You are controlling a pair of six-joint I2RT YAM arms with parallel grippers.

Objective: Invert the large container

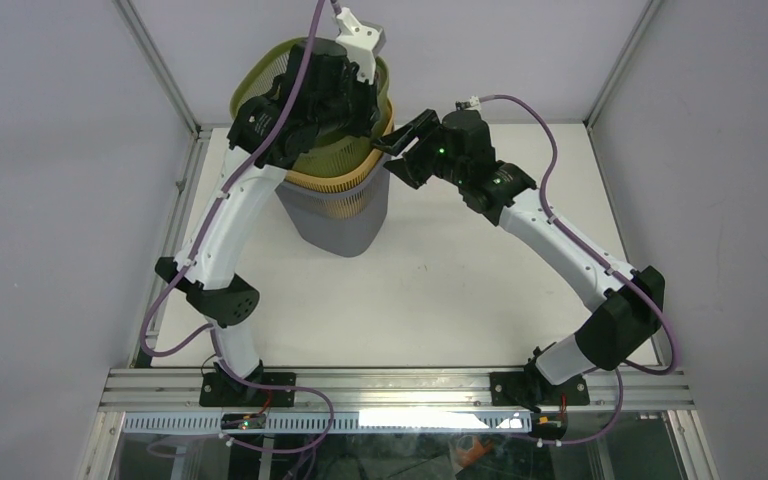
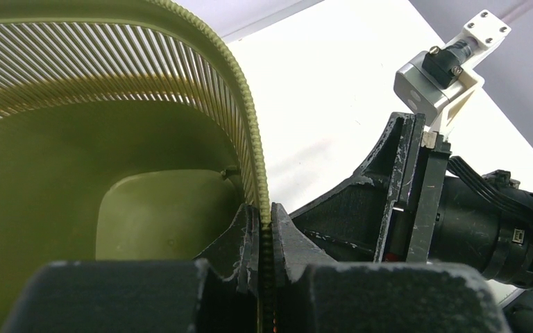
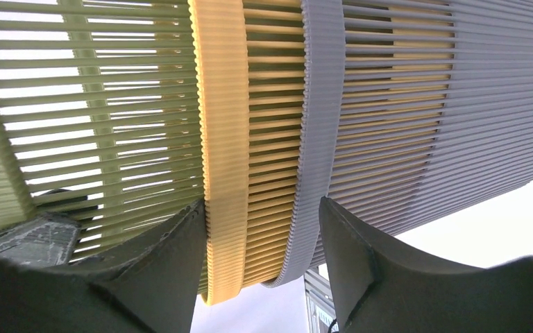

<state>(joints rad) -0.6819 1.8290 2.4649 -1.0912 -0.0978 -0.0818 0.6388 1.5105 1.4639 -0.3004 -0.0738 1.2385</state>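
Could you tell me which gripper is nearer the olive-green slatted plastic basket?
Left: the left gripper clamps the green basket's rim; the right gripper is open beside it, at the orange basket.

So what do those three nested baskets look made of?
Probably matte moulded plastic, all three: the green basket shows thin even slats, a ribbed rim and a smooth solid bottom; the yellow basket and grey basket show the same uniform slats and ribbed rim bands. No woven fibres show.
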